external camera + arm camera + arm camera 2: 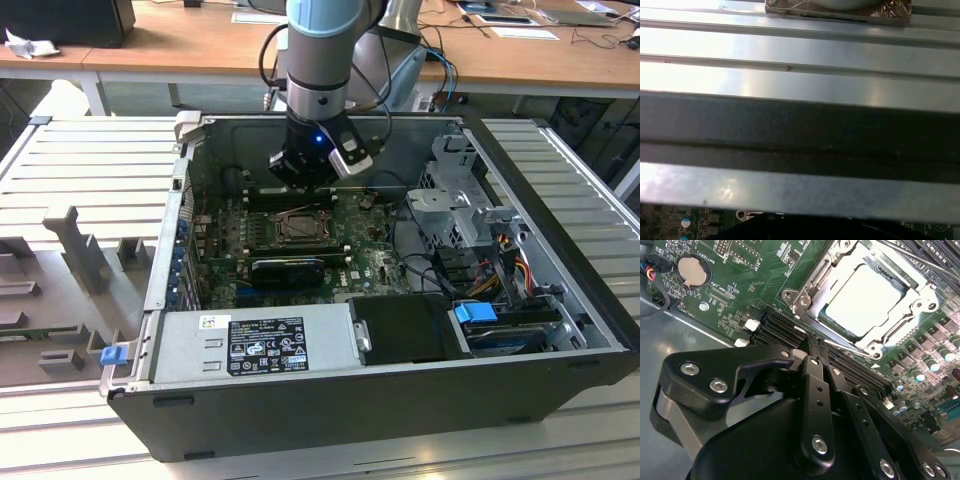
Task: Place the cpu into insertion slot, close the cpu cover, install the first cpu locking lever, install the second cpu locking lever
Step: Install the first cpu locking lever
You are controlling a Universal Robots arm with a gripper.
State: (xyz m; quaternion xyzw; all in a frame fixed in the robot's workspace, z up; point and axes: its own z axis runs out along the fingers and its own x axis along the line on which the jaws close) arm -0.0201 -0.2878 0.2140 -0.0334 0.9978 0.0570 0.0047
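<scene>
The cpu [865,295], pale silver on top, lies in the insertion slot [300,228] on the green motherboard. The cpu cover [812,287] lies flat around it as a silver frame. One thin locking lever [850,349] runs along the socket edge nearest the gripper. A second thin rod [920,260] crosses the far side of the socket. My gripper [816,356] hangs just beside the socket, its fingers pressed together, with the tips at the end of the near lever. I cannot tell whether they touch it. In the exterior view the gripper [300,185] is just behind the socket.
Black memory slots [780,330] lie under the fingertips, and a coin battery [691,270] sits farther off. The power supply [260,340] fills the case's front. A drive cage [460,200] and cables stand on the exterior view's right. The case wall [800,135] is close by.
</scene>
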